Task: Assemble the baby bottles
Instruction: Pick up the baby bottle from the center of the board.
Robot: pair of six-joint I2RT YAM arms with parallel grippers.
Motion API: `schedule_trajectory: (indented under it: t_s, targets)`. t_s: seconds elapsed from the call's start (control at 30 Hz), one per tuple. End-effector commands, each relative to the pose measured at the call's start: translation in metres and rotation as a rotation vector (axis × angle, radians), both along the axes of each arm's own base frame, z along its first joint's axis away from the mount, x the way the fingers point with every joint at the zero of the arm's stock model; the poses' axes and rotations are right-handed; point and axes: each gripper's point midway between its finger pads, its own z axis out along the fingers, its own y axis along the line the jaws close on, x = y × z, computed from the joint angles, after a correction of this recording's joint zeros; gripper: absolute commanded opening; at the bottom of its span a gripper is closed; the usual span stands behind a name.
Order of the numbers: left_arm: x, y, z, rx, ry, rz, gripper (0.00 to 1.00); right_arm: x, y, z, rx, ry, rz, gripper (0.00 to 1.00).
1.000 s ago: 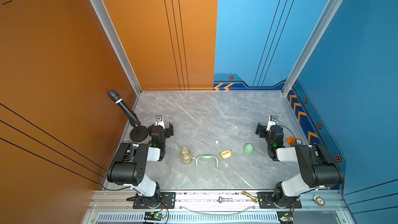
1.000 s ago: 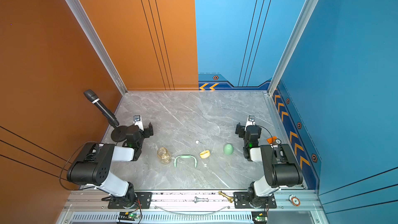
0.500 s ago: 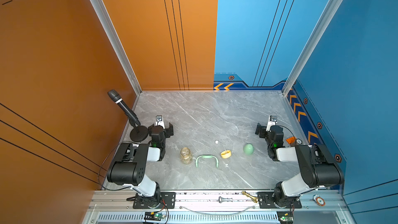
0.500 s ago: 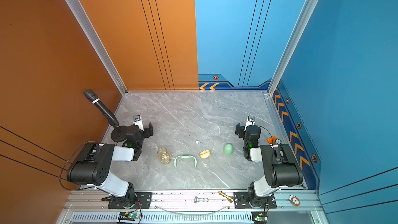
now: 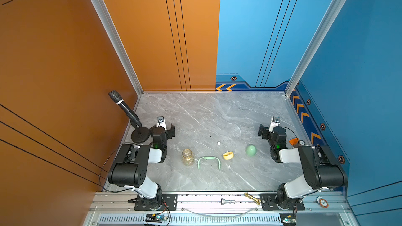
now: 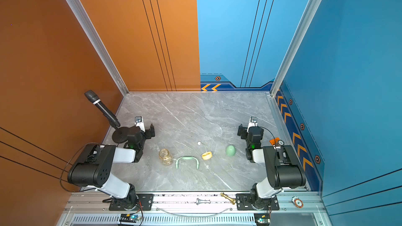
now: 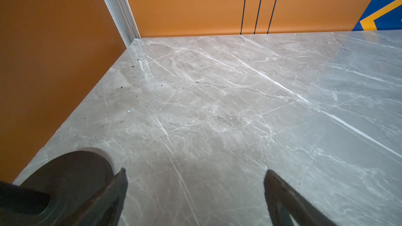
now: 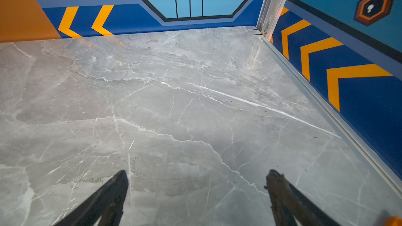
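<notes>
- Bottle body (image 5: 188, 156), small, clear and squat, stands on the grey marble worktop (image 5: 206, 114) near the front, just beside the left arm's white link.
- Mint-green two-handled ring (image 5: 208, 161) lies just to the right of the bottle body, apart from it, its two handles pointing toward the front edge.
- Yellow screw collar (image 5: 228, 155) lies to the right of the ring, close to it but not touching; whether a teat sits in it I cannot tell.
- Mint-green dome cap (image 5: 250, 150) rests farther right, between the collar and the right arm, well clear of both.
- All four parts form a loose row across the front middle of the worktop, seen alike in both top views, none joined to another.
- Left gripper (image 7: 195, 183) hangs low over bare marble, its jaws spread wide with nothing between them; the round black base of a microphone stand (image 5: 140, 134) sits just beside it.
- Right gripper (image 8: 196, 184) is likewise over bare marble near the chevron-striped side wall, jaws wide and holding nothing.
- Two small white specks lie on the worktop, one (image 5: 218, 143) behind the collar and one (image 5: 228, 166) in front of it; too small to identify.
- A silver chess piece (image 5: 227, 201) and a gold chess piece (image 5: 252, 198) lie on the metal rail at the front, off the marble.
</notes>
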Motion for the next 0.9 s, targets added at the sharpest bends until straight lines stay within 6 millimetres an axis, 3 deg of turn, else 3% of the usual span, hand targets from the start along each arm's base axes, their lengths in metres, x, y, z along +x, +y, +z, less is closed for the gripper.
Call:
schedule_trajectory:
  t_s: [0.0, 0.03, 0.1, 0.13, 0.2, 0.23, 0.27, 0.3, 0.37, 0.47, 0.53, 0.6, 0.7, 0.8, 0.87]
  targets:
    - [-0.004, -0.01, 0.018, 0.026, -0.042, -0.042, 0.98, 0.006, 0.005, 0.034, -0.039, -0.059, 0.007, 1.0]
    - [-0.013, -0.021, 0.035, 0.09, -0.038, -0.05, 0.97, -0.002, 0.007, 0.051, -0.105, 0.028, -0.046, 1.0]
    - [-0.035, -0.04, 0.099, 0.147, -0.086, 0.011, 0.97, -0.018, 0.018, 0.112, -0.039, 0.084, -0.114, 1.0]
    - [-0.049, -0.055, 0.133, 0.034, -0.106, 0.003, 0.98, -0.02, 0.045, 0.132, 0.11, 0.104, -0.034, 1.0]
    - [-0.074, -0.083, 0.175, -0.191, -0.128, -0.068, 0.97, -0.035, 0.114, 0.154, 0.223, 0.251, 0.164, 1.0]
    - [-0.089, -0.084, 0.178, -0.276, -0.113, -0.039, 0.97, -0.044, 0.141, 0.166, 0.207, 0.291, 0.217, 1.0]
    - [-0.101, -0.091, 0.18, -0.37, -0.096, -0.061, 0.97, -0.059, 0.18, 0.172, 0.171, 0.341, 0.335, 1.0]
    - [-0.115, -0.097, 0.165, -0.398, -0.01, -0.098, 0.97, -0.075, 0.213, 0.174, 0.127, 0.39, 0.421, 1.0]
    - [-0.139, -0.084, 0.147, -0.477, 0.09, -0.021, 0.97, -0.108, 0.272, 0.17, 0.115, 0.498, 0.591, 1.0]
    - [-0.173, -0.058, 0.131, -0.495, 0.167, 0.084, 0.97, -0.144, 0.328, 0.148, 0.023, 0.615, 0.738, 1.0]
    - [-0.194, -0.027, 0.135, -0.502, 0.101, 0.202, 0.97, -0.163, 0.362, 0.126, -0.049, 0.692, 0.826, 1.0]
    - [-0.21, -0.002, 0.157, -0.507, -0.015, 0.257, 0.98, -0.175, 0.392, 0.113, -0.101, 0.716, 0.881, 1.0]
    - [-0.223, 0.019, 0.174, -0.475, -0.075, 0.314, 0.98, -0.19, 0.427, 0.09, -0.13, 0.779, 0.944, 1.0]
    - [-0.225, 0.015, 0.178, -0.45, -0.038, 0.281, 0.98, -0.202, 0.446, 0.059, -0.173, 0.848, 0.957, 1.0]
    - [-0.226, 0.016, 0.181, -0.435, -0.04, 0.269, 0.98, -0.201, 0.458, 0.054, -0.186, 0.837, 0.944, 1.0]
